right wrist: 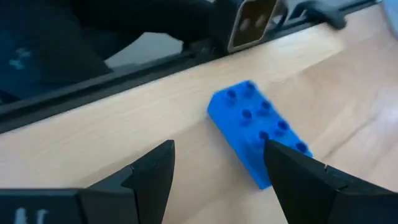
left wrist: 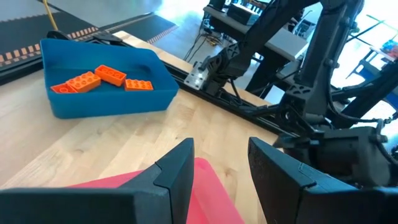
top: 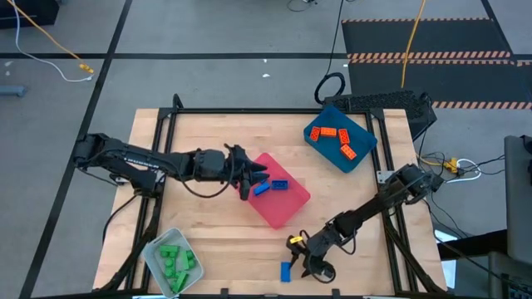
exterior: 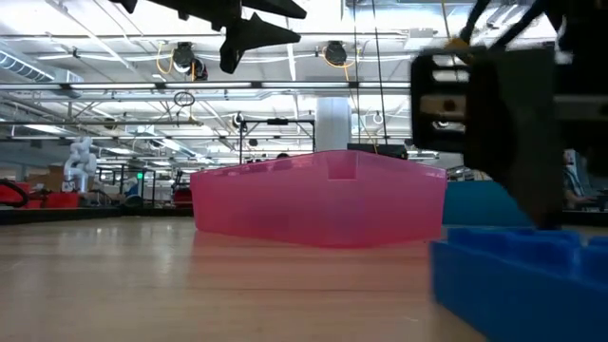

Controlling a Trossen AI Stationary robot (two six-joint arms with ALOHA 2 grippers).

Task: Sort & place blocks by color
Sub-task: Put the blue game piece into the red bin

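Observation:
Two blue blocks [top: 273, 186] lie inside the pink-red tray [top: 287, 212]. My left gripper [top: 252, 177] hovers open and empty above that tray's left rim, as the left wrist view shows [left wrist: 221, 171]. A third blue block [top: 285, 271] lies flat on the table near the near edge, studs up [right wrist: 255, 130]. My right gripper [top: 309, 257] is low beside it, open [right wrist: 217, 168], with the block just ahead of its fingers. Several orange blocks [top: 334, 138] lie in the dark blue tray [top: 366, 149]. Green blocks [top: 174, 262] fill the pale grey tray [top: 156, 249].
The pink-red tray [exterior: 318, 199] stands mid-table, the dark blue tray [left wrist: 106, 102] at the far right, and the pale grey tray at the near left corner. Bare wood lies between them. A black frame [top: 158, 149] borders the table.

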